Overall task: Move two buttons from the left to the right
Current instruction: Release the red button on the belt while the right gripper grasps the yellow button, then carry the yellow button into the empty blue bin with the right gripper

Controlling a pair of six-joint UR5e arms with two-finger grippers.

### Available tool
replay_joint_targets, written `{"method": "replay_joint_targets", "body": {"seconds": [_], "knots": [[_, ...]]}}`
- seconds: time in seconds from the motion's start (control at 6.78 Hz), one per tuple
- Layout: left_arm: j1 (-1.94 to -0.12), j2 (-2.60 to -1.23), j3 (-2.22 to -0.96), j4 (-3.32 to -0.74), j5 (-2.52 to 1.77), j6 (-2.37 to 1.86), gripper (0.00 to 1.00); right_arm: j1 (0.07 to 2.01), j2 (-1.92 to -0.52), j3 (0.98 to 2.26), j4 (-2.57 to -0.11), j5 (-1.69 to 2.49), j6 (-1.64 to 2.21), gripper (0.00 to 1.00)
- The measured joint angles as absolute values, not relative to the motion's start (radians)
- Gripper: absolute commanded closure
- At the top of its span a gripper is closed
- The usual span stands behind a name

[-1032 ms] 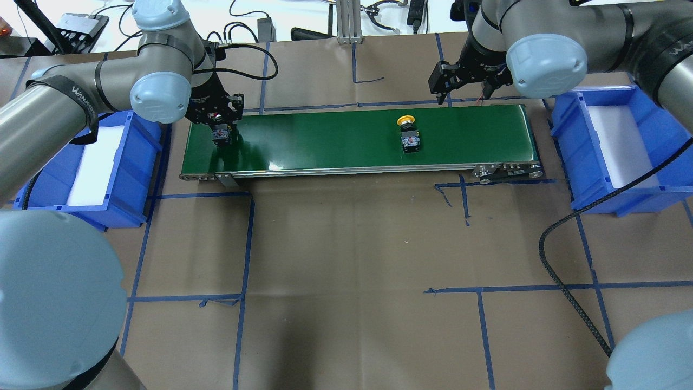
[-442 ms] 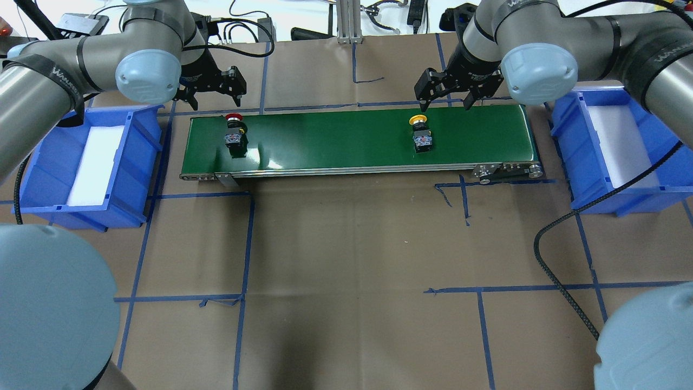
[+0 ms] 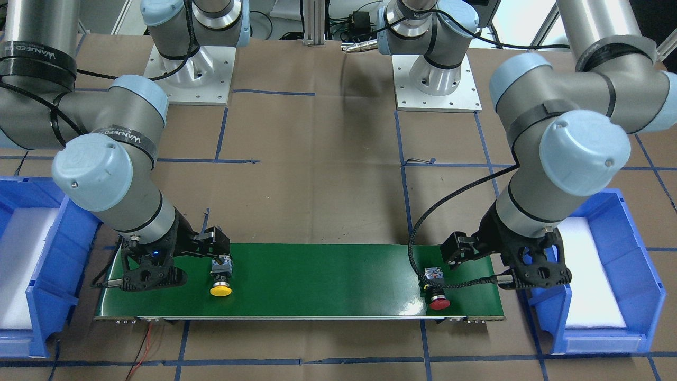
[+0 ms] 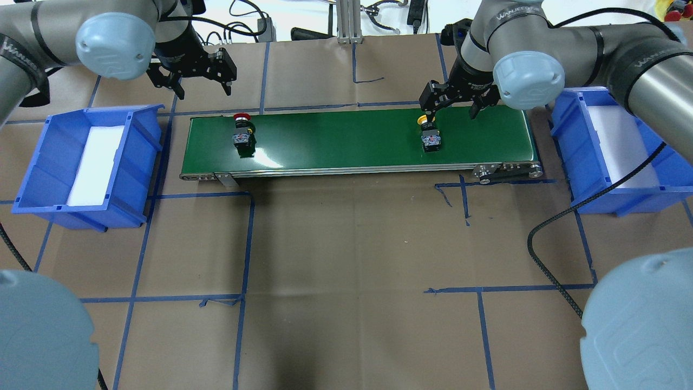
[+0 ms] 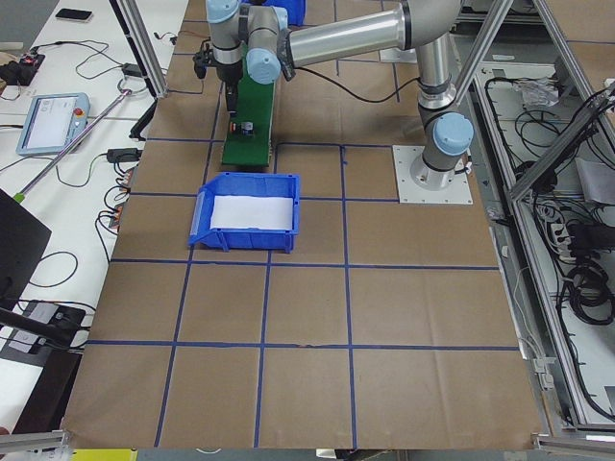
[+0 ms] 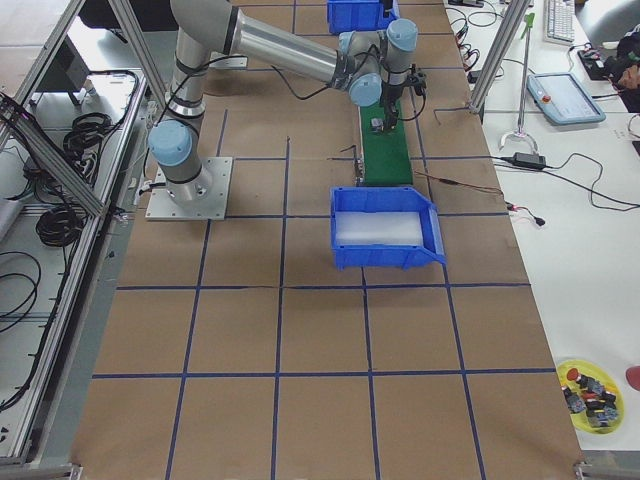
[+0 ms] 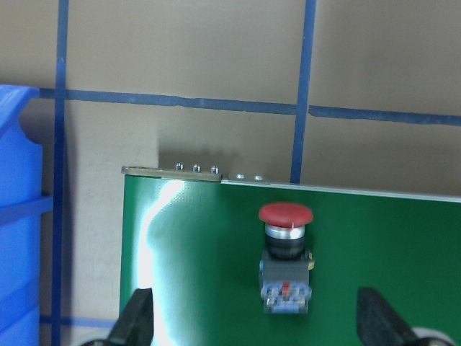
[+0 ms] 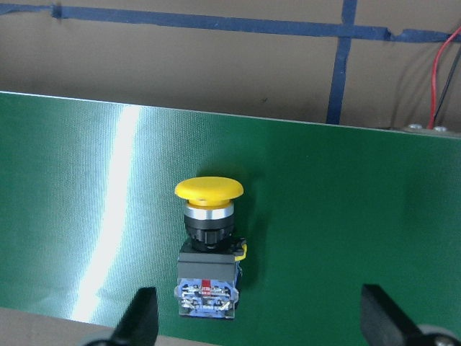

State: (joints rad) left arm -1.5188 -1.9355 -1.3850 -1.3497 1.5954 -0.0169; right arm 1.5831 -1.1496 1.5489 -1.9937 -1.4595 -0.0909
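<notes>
Closest in, the worktop (image 4: 346, 244) meets the near edge of the green belt (image 4: 335, 141). The yellow button (image 4: 430, 136) lies there on its side, boxy body close to that edge, cap pointing away. A skewed descent by the right gripper (image 4: 451, 112), poised above it with fingers apart, could shove it off onto the worktop. Pinching the round cap instead of the body might squirt it loose. Should the belt run, timing gets harder. The red button (image 4: 243, 135) lies likewise at the belt's left end, well apart from the right bin (image 4: 574, 168). Farthest back, the left gripper (image 4: 202, 89) hangs with fingers apart, holding nothing
</notes>
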Motion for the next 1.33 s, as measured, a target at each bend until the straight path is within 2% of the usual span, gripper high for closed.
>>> {"method": "replay_joint_targets", "body": {"seconds": [0.44,0.59,0.74,0.88,1.33], "knots": [[-1.543,-1.771,-1.424,-1.500,1.599,-0.018,0.00,1.583,-1.103,1.549,-1.996,-1.475,-0.093,0.00],[-1.562,-1.729,-1.457,-1.507,1.602,-0.021,0.00,1.583,-1.087,1.549,-1.997,-1.493,-0.093,0.06],[-1.575,-1.700,-1.492,-1.504,1.603,-0.019,0.00,1.582,-1.071,1.548,-1.999,-1.509,-0.093,0.58],[-1.578,-1.688,-1.510,-1.499,1.603,-0.013,0.00,1.581,-1.059,1.546,-2.002,-1.535,-0.096,0.93],[-1.575,-1.647,-1.530,-1.510,1.605,-0.005,0.00,1.564,-1.058,1.528,-2.008,-1.630,-0.110,0.95]]}}
